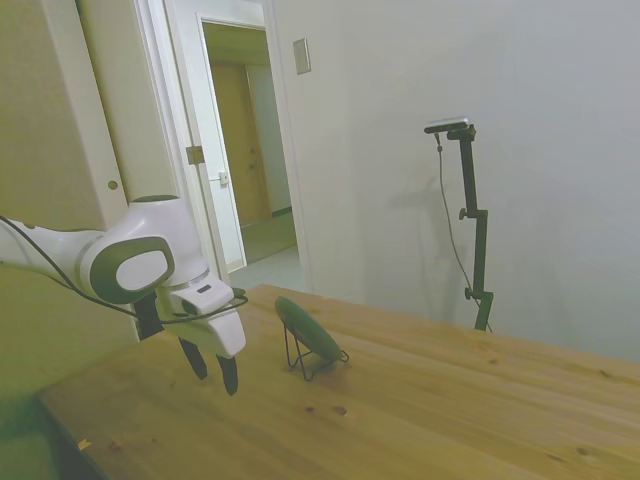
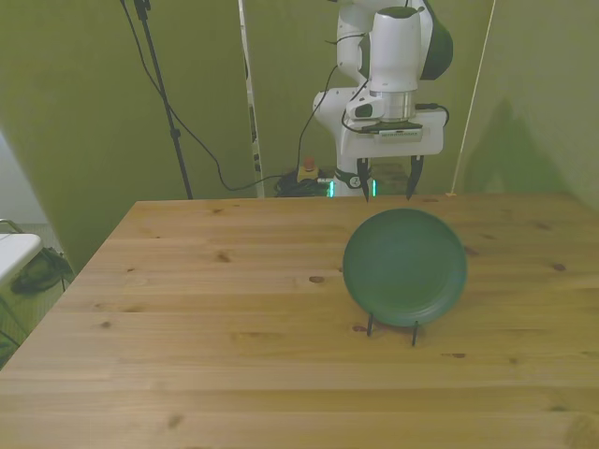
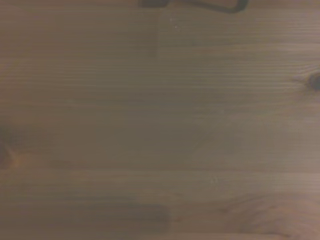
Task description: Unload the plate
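Observation:
The dark teal-green plate (image 2: 404, 266) stands nearly upright, leaning in a thin black wire stand (image 2: 391, 328) on the wooden table (image 2: 234, 355). In the side view the plate (image 1: 307, 329) shows edge-on, tilted toward the arm, on the wire stand (image 1: 312, 362). My gripper (image 2: 386, 182) hangs above the table behind the plate, clear of it, fingers pointing down and open with nothing between them. From the side my gripper (image 1: 212, 365) is to the left of the plate with a gap between them. The wrist view holds bare wood and a bit of the dark wire stand (image 3: 210, 5).
The table's near edge (image 1: 60, 420) lies below the arm in the side view. An open doorway (image 1: 245, 150) is behind. Cables and a thin pole (image 2: 168, 112) stand behind the table at the front view's left.

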